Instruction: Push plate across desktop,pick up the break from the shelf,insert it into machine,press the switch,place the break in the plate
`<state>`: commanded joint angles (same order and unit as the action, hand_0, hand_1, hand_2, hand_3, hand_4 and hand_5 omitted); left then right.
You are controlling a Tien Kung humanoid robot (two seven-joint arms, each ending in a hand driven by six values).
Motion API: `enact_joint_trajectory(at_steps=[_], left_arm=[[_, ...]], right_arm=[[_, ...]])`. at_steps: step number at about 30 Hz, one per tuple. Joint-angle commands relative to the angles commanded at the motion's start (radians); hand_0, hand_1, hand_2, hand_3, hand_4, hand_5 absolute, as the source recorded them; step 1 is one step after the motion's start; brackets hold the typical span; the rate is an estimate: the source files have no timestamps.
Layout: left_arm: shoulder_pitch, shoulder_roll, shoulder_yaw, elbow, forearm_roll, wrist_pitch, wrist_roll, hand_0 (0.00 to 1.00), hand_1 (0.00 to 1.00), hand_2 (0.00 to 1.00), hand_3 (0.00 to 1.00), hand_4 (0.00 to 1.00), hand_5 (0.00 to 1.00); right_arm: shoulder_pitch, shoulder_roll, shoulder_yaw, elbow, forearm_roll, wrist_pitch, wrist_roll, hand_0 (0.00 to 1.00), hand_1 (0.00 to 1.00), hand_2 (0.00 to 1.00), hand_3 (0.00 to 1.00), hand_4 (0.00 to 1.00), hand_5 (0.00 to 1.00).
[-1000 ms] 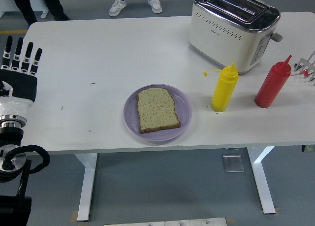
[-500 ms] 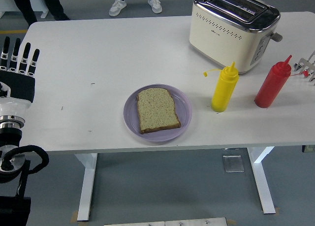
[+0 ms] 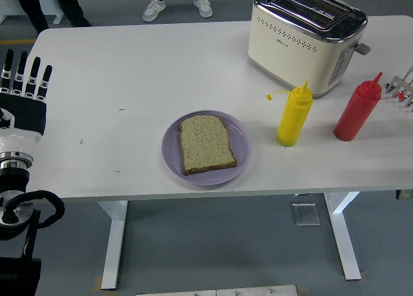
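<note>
A slice of bread (image 3: 205, 144) lies flat on the purple plate (image 3: 241, 136) near the table's front edge, at the middle. The cream toaster (image 3: 306, 38) stands at the back right with both slots empty and its lever (image 3: 362, 49) on the right side. My left hand (image 3: 24, 77) is held above the table's left edge, fingers straight and spread, holding nothing, well away from the plate. A bit of a metal rack (image 3: 400, 88) shows at the far right edge. The right arm does not show.
A yellow squeeze bottle (image 3: 294, 115) and a red squeeze bottle (image 3: 357, 109) stand in front of the toaster, right of the plate. People's legs and shoes (image 3: 175, 6) show beyond the table's far side.
My left hand has drifted very slightly; nothing on the table has moved.
</note>
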<state>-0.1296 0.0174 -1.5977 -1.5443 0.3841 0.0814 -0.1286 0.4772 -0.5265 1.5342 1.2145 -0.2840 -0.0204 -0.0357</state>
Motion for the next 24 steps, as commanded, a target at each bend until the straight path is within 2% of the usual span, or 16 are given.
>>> enact_joint_trajectory(at_steps=[5, 14, 24], left_arm=[[0.005, 0.001, 0.001, 0.002, 0.000, 0.000, 0.000, 0.794, 0.807, 0.833, 0.759, 0.619, 0.998], [0.012, 0.000, 0.003, 0.008, -0.001, 0.004, 0.001, 0.795, 0.807, 0.832, 0.760, 0.618, 0.998], [0.019, 0.000, 0.002, 0.008, 0.002, 0.004, 0.002, 0.795, 0.807, 0.833, 0.760, 0.617, 0.998]], right_arm=[[-0.071, 0.016, 0.039, 0.019, 0.002, 0.006, 0.007, 0.768, 0.753, 0.758, 0.775, 0.449, 0.426], [-0.139, 0.040, 0.093, 0.040, 0.012, 0.023, 0.016, 0.775, 0.760, 0.761, 0.776, 0.439, 0.462], [-0.175, 0.046, 0.110, 0.044, 0.013, 0.030, 0.014, 0.775, 0.760, 0.761, 0.776, 0.441, 0.460]])
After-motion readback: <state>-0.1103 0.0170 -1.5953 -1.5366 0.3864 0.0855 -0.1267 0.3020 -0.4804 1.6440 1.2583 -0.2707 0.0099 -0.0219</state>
